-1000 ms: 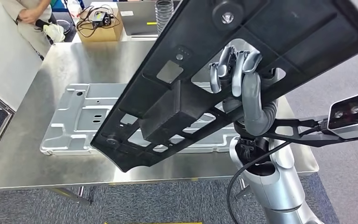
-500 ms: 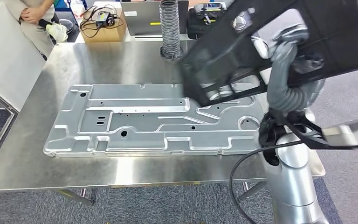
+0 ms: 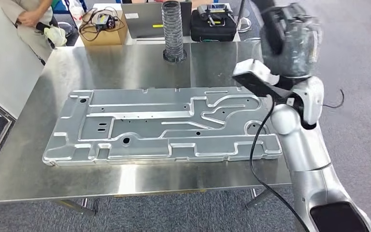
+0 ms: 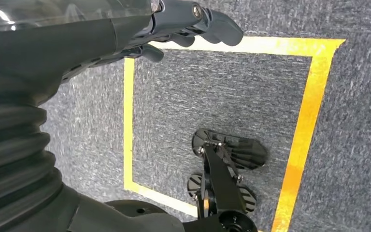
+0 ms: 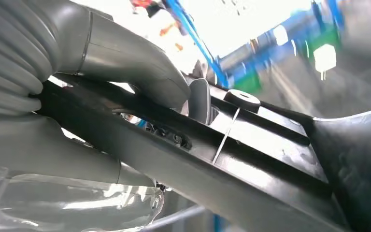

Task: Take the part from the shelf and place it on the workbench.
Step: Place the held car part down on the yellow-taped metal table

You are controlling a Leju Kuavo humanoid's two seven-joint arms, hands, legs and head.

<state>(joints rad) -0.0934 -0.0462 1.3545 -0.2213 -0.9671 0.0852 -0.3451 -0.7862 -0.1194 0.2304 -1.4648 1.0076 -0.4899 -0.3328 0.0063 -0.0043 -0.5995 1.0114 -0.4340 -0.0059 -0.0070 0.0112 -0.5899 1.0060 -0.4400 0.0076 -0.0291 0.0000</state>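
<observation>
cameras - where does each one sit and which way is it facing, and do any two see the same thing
Head view: high on the body, looking forward and down at the steel workbench and the silver panel; the right arm shows.
Left wrist view: behind the left hand, looking down at grey carpet with yellow tape.
Right wrist view: behind the right hand, which grips the black part.
Shared: both wrist views show their own ribbed cover; the head and right wrist views both show the right hand and the black part it holds.
</observation>
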